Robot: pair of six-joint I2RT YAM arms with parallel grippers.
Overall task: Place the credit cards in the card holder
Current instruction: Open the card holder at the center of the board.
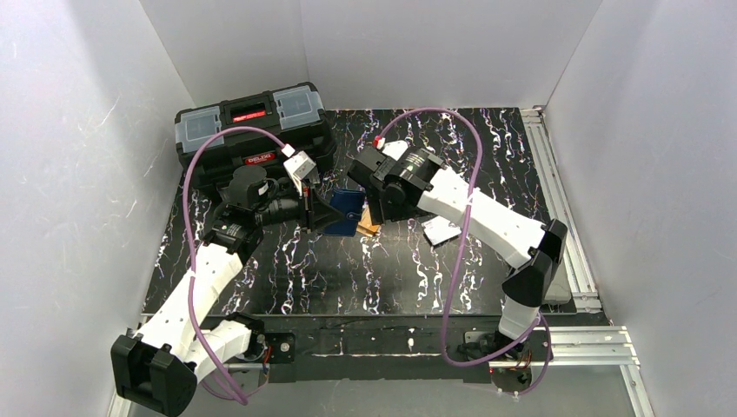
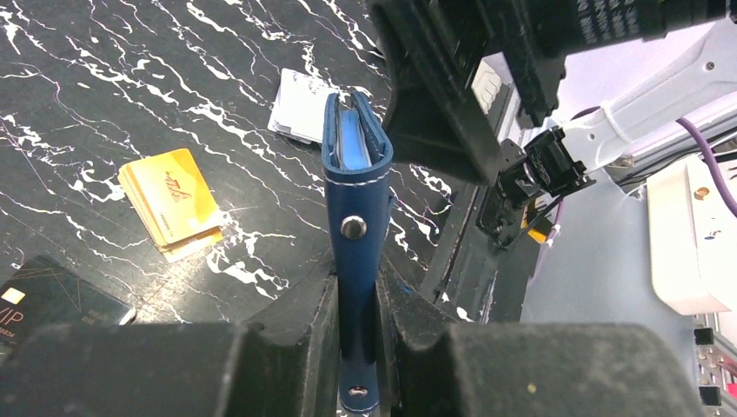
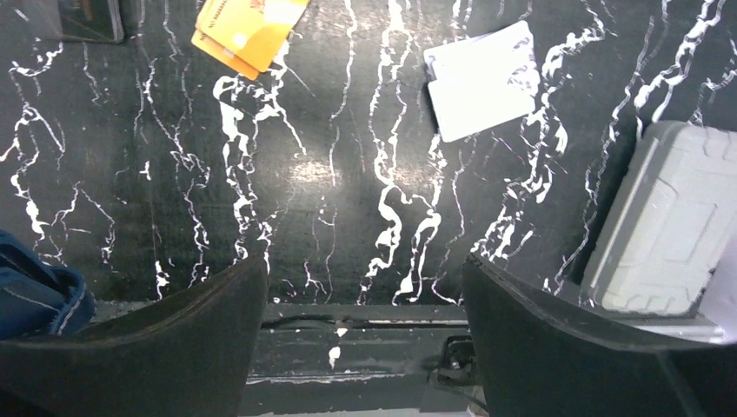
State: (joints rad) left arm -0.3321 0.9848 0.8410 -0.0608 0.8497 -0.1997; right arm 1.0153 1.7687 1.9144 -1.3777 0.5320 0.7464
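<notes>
Left gripper (image 2: 358,300) is pinching the card holder (image 2: 355,174) upright — presumably presenting its mouth; right gripper (image 3: 365,295) is hanging wide open, empty.

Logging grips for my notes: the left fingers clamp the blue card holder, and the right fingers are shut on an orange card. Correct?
Not quite. The right fingers stand open and empty; the orange cards lie on the table, as the right wrist view shows. The left fingers do clamp the card holder.
</notes>
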